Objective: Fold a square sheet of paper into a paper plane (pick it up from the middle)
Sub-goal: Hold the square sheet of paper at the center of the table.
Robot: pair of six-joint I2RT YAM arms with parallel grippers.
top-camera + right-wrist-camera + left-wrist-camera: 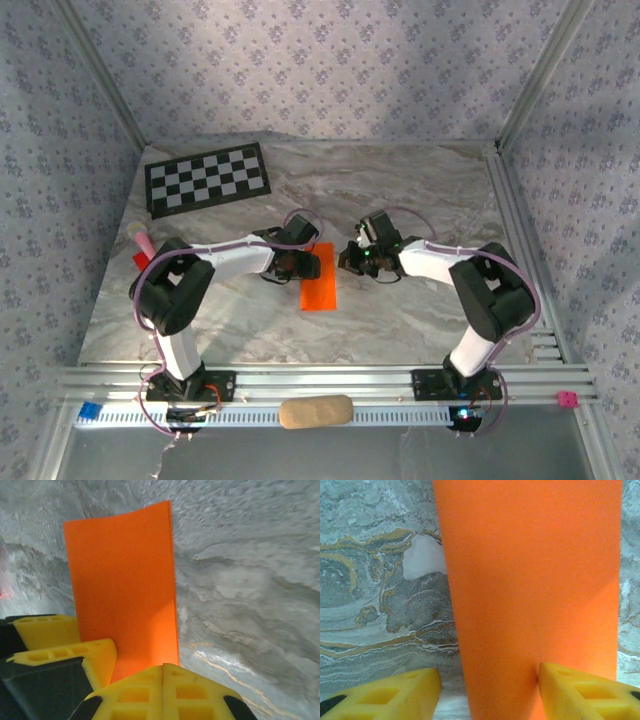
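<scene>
Handling the folded orange sheet of paper (320, 287) mid-frame on the table (420, 200), expect it light and slippery, so pinch its middle; your left end effector (489, 672) stands apart over it, right end effector (162, 672) pressed together.

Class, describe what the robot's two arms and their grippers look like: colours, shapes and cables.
The left arm and the right arm each have white links between bulky black joints, with a thin lilac cable looping alongside. The left gripper's fingers and the right gripper's fingers are yellow wedge-shaped blocks with rectangular recesses and black patches.
</scene>
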